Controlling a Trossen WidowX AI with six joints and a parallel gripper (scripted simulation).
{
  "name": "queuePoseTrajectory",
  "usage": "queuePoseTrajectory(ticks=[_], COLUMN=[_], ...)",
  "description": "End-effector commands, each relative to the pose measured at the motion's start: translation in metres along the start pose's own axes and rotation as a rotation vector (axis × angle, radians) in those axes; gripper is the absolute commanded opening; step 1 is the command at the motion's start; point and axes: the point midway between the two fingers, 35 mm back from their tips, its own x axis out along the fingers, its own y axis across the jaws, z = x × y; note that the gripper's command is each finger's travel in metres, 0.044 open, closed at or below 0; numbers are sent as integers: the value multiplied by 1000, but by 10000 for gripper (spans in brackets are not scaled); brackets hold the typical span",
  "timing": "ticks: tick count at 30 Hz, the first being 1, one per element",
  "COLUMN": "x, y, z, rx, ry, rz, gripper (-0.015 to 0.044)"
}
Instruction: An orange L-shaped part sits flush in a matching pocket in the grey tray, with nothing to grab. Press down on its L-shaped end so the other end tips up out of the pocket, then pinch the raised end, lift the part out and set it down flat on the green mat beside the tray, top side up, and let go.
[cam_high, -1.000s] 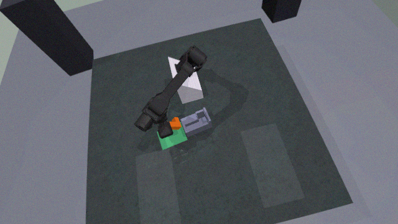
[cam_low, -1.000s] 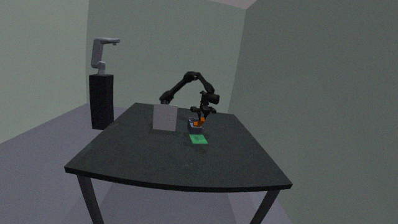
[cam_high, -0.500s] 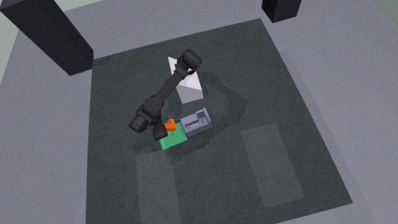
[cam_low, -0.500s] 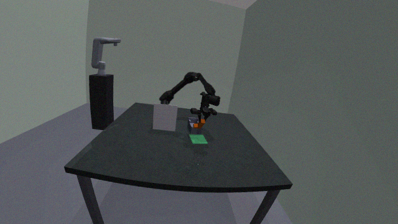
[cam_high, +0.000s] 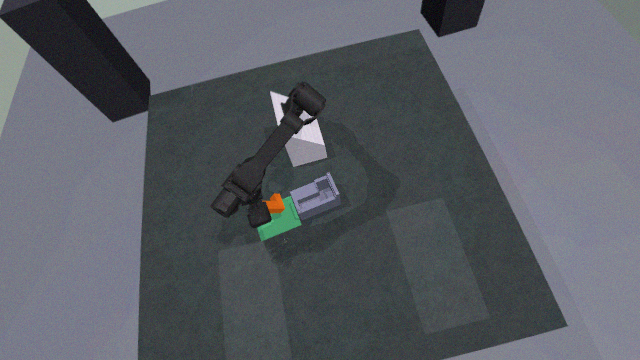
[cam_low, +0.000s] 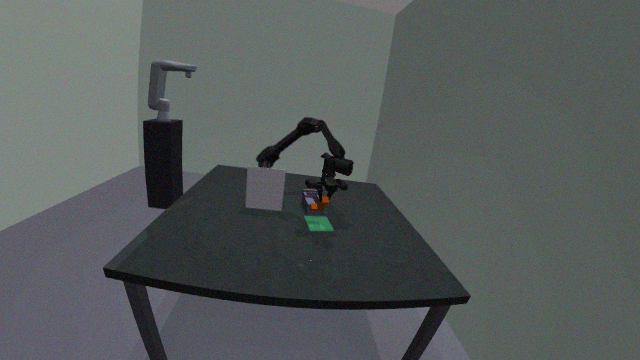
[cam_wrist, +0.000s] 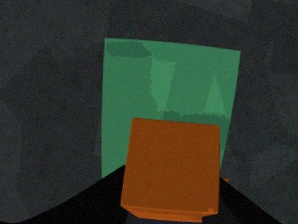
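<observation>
- Our black two-fingered claw (cam_high: 264, 204) (cam_low: 324, 198) is gripping the orange L-shaped part (cam_high: 274, 204) (cam_low: 320, 205) (cam_wrist: 172, 167), its fingers partly apart around it.
- We are seeing the part raised beside the grey tray (cam_high: 316, 209) (cam_low: 314, 212), over the green mat (cam_high: 280, 227) (cam_low: 319, 224) (cam_wrist: 130, 90).
- From overhead, the part is reaching from the claw towards the tray; lowering is probably turning on levelling its long axis.
- The claw is hiding the pinched end, and the wrist view is cutting off the fingertips.

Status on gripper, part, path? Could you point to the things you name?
Gripper (cam_high: 266, 204) (cam_low: 324, 199) (cam_wrist: 168, 179) shut on orange part (cam_high: 275, 204) (cam_low: 320, 205) (cam_wrist: 172, 165). Part clear of tray (cam_high: 305, 210) (cam_low: 315, 213), held above green mat (cam_high: 280, 227) (cam_low: 319, 224) (cam_wrist: 125, 90). No obstruction visible between part and mat.
</observation>
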Motion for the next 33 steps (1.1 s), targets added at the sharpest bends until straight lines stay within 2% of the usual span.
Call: queuePoseTrajectory(ticks=[1,33], x=[8,54], y=[0,0], z=[-1,-2], rx=[4,4], ry=[6,8], rz=[1,2], gripper=[0,0])
